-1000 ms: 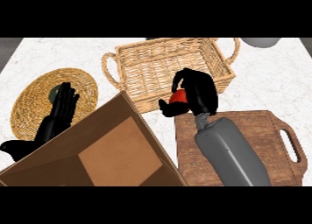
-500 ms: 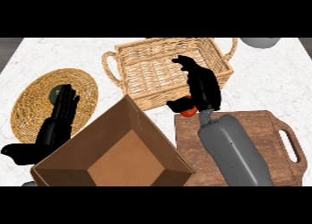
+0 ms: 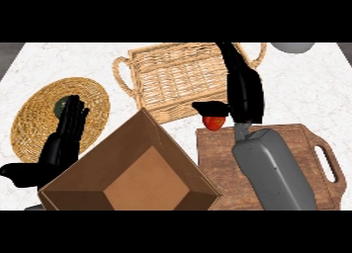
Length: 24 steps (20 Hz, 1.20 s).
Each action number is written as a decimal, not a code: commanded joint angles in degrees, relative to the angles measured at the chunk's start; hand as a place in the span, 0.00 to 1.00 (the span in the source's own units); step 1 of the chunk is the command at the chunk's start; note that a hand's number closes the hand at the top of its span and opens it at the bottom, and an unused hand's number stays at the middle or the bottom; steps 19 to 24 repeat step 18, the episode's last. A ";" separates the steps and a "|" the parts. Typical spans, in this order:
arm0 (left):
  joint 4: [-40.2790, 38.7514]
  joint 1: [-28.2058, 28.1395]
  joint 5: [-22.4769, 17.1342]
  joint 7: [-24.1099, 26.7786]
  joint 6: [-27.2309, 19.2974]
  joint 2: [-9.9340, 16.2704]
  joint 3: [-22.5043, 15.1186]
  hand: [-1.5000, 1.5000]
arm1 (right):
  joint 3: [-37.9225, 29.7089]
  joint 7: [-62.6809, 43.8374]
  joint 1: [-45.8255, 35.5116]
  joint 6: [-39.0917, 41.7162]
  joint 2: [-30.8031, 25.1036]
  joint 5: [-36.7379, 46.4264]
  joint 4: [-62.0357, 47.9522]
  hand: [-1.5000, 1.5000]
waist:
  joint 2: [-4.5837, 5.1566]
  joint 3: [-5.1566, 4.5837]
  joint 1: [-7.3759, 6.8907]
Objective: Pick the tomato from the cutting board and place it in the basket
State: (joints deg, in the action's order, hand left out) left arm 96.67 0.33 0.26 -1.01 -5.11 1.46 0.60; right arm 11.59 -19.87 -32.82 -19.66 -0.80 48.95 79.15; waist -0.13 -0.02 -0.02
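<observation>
Filling the lower centre, a brown box (image 3: pixel 160 180) gapes open; the cutting board (image 3: pixel 310 163) lies right. Left hand (image 3: pixel 66 133) rests straight-fingered. Right hand (image 3: pixel 241 94), fingers stretched over the basket (image 3: pixel 171 79), thumb touching the tomato (image 3: pixel 212 122) at the basket's near rim.

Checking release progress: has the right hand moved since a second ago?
Yes. The right hand has opened and stretched farther over the basket, fingers now straight; the tomato sits below its thumb, near the cutting board top edge.
</observation>
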 commanded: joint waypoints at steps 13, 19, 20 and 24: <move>1.83 -0.10 1.29 -2.27 -1.07 -0.87 -1.65 0.50 | -18.42 1.64 11.65 11.90 -13.03 -19.70 23.00 0.00 | 0.02 0.03 0.41; -1.56 2.61 0.18 -1.04 -0.47 -0.06 0.39 0.50 | -26.15 5.48 10.70 17.22 -15.99 -32.28 22.72 0.00 | 0.09 0.04 0.32; -1.56 2.61 0.18 -1.04 -0.47 -0.06 0.39 0.50 | -26.15 5.48 10.70 17.22 -15.99 -32.28 22.72 0.00 | 0.09 0.04 0.32; -1.56 2.61 0.18 -1.04 -0.47 -0.06 0.39 0.50 | -26.15 5.48 10.70 17.22 -15.99 -32.28 22.72 0.00 | 0.09 0.04 0.32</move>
